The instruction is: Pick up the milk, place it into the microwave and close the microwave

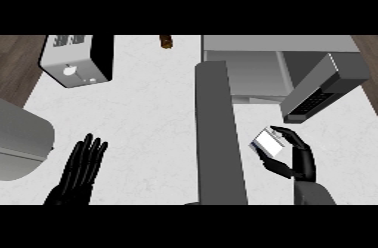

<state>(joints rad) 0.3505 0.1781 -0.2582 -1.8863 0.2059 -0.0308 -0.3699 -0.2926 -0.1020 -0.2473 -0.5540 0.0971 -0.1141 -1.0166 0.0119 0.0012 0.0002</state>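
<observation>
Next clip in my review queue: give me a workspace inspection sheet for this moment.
Surface: white counter, wood floor at the view's edges.
Job's things: milk carton held in the right hand, in front of the microwave; microwave door swung open.
Clutter: toaster far left; small brown item at the far edge; grey object at left.
Hands: right hand curled round the milk carton; left hand open, resting at lower left.
Cables: nothing seen.
Surroundings: nothing seen.

The white counter (148, 117) carries a microwave (251, 67), a toaster (77, 59) and a small brown object (167, 41).
</observation>
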